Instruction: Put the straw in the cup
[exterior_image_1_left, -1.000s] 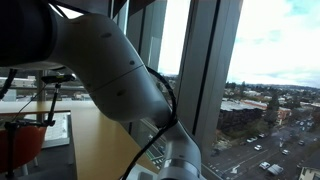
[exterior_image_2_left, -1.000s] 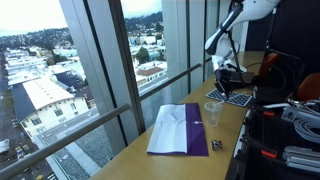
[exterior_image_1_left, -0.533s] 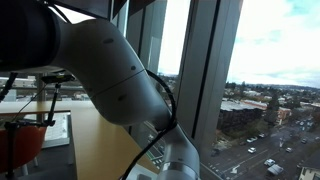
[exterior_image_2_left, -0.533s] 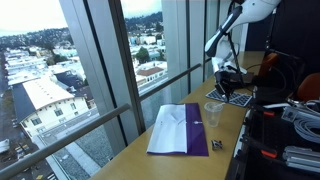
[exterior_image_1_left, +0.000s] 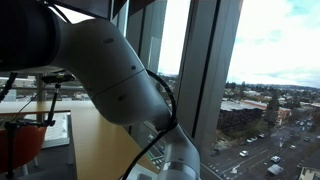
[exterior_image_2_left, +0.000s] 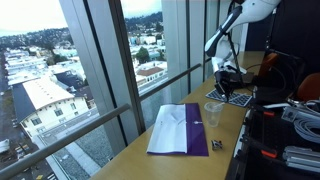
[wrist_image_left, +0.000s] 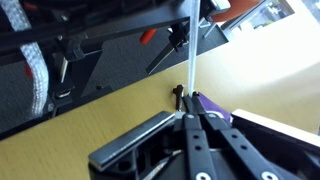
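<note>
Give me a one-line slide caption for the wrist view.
Claw shut on a thin white straw, above the light wooden tabletop.

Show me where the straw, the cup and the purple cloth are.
straw (wrist_image_left: 189, 60), wrist view, middle of its white shaft.
cup (exterior_image_2_left: 213, 113), an exterior view, its clear wall.
purple cloth (exterior_image_2_left: 178, 130), an exterior view, its flat middle.

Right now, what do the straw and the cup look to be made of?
The straw: thin, smooth, pale and slightly translucent, probably plastic; it stands straight in the shut gripper. The cup: clear see-through wall, likely plastic, though glass cannot be ruled out at this size.
</note>
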